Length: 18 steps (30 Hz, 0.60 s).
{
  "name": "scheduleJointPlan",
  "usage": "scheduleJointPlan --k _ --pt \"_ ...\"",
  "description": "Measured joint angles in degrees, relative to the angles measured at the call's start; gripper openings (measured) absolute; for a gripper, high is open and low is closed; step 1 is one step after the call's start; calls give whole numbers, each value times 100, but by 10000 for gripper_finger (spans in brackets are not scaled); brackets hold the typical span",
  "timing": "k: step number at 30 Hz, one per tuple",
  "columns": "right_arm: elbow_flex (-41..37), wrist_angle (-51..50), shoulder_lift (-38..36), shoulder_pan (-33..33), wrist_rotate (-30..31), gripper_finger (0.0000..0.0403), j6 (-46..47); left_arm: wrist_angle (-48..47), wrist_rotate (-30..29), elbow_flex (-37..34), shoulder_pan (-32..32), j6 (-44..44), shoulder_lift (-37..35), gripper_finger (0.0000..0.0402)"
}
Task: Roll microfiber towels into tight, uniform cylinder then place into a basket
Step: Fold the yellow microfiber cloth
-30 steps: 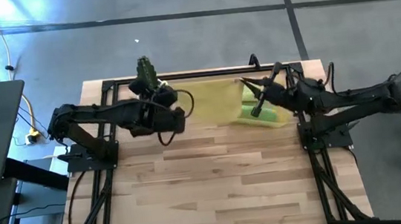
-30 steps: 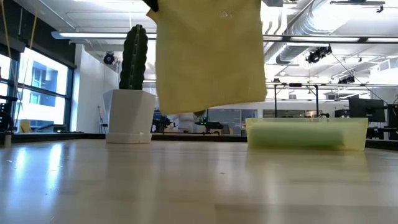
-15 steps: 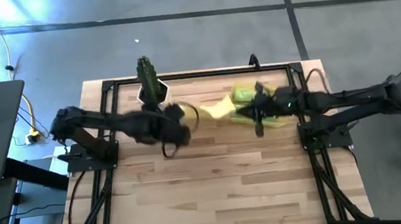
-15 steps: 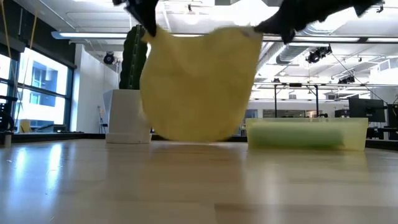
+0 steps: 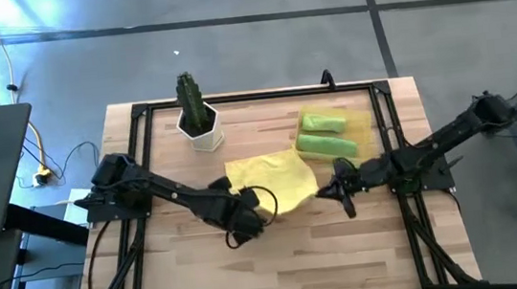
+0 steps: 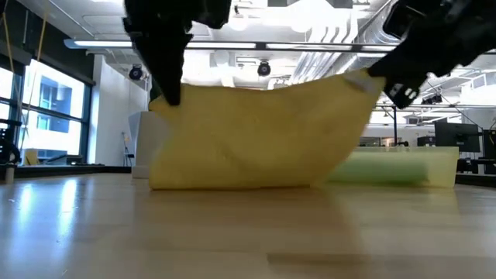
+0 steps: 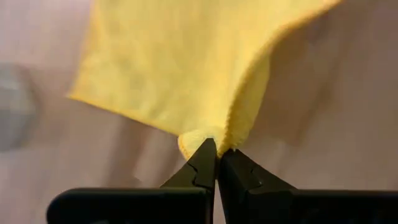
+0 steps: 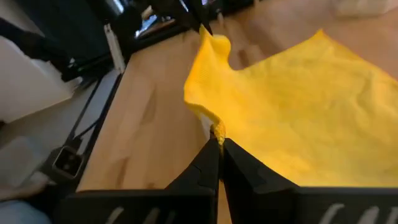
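Here, at mid-table, the left gripper (image 7: 217, 163) is pinched tight on one near corner of the yellow microfiber towel (image 5: 272, 180), while the right gripper (image 8: 219, 149) is clamped on the opposite near corner. Between them the cloth hangs slack, its near edge raised and its far part draped on the wooden table (image 5: 299, 256). Beyond the towel, toward the far right of the table, the translucent yellow basket (image 5: 364, 122) holds two rolled lime green towels (image 5: 325, 133) lying side by side. At the far left stands a white pot with a green cactus (image 5: 195, 113).
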Motion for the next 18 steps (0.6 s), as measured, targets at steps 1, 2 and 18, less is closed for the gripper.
scheduleJointPlan --k 1,2,18 --pt "2 27 77 139 69 0 108 18 209 1 -24 -1 23 0" --pt "17 33 168 261 108 0 210 24 416 2 -45 -1 46 0" --pt "522 -66 1510 762 -85 0 596 534 1898 0 -76 303 57 0"
